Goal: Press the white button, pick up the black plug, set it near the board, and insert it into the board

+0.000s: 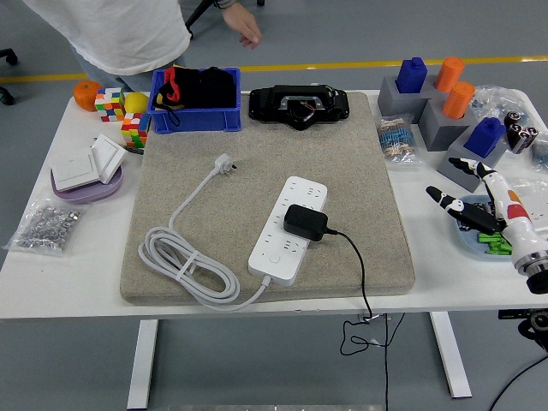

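On the grey mat (342, 171) at the middle of the white surface (51, 257), the black plug (304, 222) sits on the white power board (287, 229), its cable (358, 272) trailing off the near edge. From my station it looks seated in a socket, though I cannot tell from this high view how deep the pins go. My right hand (479, 195) hangs well apart at the right edge, above the blue dish (467, 240), fingers spread and grasping nothing. The left arm is out of frame. I judge the insertion step done or all but done. The next move, if any, is to withdraw the right hand farther, leaving the plug as it is. A person's hand (246, 25) shows beyond the far edge.
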Available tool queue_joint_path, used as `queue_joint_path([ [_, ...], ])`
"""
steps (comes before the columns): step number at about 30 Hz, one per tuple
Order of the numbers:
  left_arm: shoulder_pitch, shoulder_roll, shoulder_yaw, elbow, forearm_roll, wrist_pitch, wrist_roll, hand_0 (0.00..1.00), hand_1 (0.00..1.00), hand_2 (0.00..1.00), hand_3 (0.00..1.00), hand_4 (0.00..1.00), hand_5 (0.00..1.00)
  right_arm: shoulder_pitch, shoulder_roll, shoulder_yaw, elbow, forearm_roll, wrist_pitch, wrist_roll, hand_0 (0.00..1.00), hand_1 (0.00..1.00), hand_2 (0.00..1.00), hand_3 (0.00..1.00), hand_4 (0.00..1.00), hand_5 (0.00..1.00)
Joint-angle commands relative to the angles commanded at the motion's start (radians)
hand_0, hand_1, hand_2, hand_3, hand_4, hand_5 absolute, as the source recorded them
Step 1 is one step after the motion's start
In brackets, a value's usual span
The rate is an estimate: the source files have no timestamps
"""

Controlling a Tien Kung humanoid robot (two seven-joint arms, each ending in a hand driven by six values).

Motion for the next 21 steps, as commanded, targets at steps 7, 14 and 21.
queue_joint_path([
  [7,-0.002,-0.001,0.004,0.0,-0.005,0.0,-0.002,0.706,0.664,0.585,0.676,0.661,0.27,-0.039,0.008,0.129,-0.009,-0.041,0.002,-0.016,0.947,0.85,0.811,0.801,0.998,0.654],
  [14,-0.008,0.002,0.003,0.0,-0.003,0.002,0.0,0.707,0.665,0.584,0.676,0.661,0.27,-0.046,0.02,0.186,-0.02,-0.041,-0.001,-0.017,0.942,0.848,0.803,0.797,0.998,0.65],
  [21,-0.035,0.017,0.07,0.0,-0.028,-0.005,-0.004,0.707,0.665,0.584,0.676,0.661,0.27,-0.027,0.031,0.203,-0.035,-0.031,-0.006,-0.012,0.94,0.843,0.797,0.793,0.998,0.64],
])
